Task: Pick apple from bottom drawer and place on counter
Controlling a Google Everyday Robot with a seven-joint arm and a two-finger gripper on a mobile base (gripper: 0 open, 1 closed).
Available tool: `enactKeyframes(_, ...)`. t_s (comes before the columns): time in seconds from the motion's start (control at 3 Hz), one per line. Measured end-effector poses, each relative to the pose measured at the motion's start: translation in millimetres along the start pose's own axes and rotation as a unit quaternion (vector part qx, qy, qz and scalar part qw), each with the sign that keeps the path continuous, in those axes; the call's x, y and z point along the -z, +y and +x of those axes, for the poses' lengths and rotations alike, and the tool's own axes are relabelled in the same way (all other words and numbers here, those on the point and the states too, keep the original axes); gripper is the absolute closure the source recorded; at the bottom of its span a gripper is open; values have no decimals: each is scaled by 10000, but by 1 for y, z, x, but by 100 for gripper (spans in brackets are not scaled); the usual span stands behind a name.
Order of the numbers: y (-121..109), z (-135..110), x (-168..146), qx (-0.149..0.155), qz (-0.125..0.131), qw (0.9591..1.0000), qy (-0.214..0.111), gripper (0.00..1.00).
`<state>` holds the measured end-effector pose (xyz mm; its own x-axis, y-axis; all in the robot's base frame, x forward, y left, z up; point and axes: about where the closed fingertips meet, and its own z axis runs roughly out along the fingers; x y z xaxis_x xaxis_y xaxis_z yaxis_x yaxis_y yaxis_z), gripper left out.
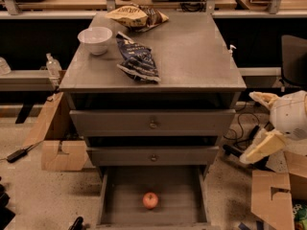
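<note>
One bowl [95, 39], dark bag [138, 63] on counter [192, 56], claw [259, 148] right

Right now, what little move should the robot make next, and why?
Probably swing the pincer down and across toward the apple: the pincer hangs right of the cabinet, well apart from the apple, which lies in the open bottom drawer.

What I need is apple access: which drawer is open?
The bottom drawer, pulled out with the apple inside; both knobbed drawers are shut. The gripper hangs right of the cabinet.
</note>
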<state>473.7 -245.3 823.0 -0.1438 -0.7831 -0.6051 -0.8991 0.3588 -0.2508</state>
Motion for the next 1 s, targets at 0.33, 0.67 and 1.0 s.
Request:
enactKeyframes(0.33,-26,22,-28,-18,533,9966,-624,0)
enactKeyframes(0.67,-26,22,-28,-19,532,9966,-625,0)
enactKeyframes(1.0,-17,41,-66,-178,424,9942,-977,0)
